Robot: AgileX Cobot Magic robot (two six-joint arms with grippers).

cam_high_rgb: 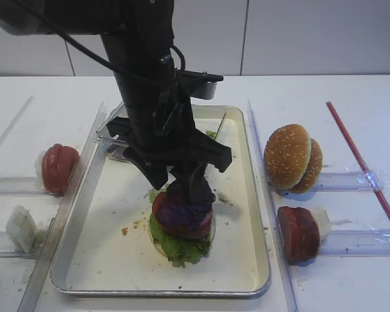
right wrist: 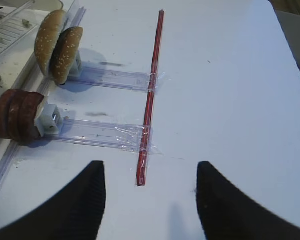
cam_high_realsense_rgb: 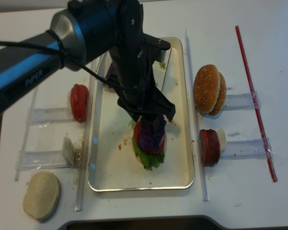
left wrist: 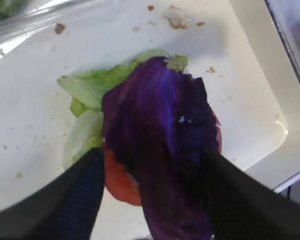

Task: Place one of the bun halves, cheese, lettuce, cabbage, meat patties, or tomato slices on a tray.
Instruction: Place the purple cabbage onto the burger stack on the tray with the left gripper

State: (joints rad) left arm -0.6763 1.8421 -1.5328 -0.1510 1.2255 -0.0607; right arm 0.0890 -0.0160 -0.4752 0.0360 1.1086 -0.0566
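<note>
White desk (cam_high_rgb: 351, 97) is carrying the tray (cam_high_rgb: 247, 214); the left hand (left wrist: 150, 180) is spreading apart, apparently releasing the cabbage (left wrist: 160, 130) atop the stacked tomato near the tray's front edge, where clinging could topple it.

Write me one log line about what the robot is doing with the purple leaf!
left end effector: open, straddling cabbage | cabbage: atop tomato slice, lettuce | stack: in tray | right end effector: open, empty

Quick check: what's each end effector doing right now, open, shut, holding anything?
Left end effector: open, jaws either side of the dark purple wavy cabbage leaf on the stack.
Right end effector: open, empty.
</note>
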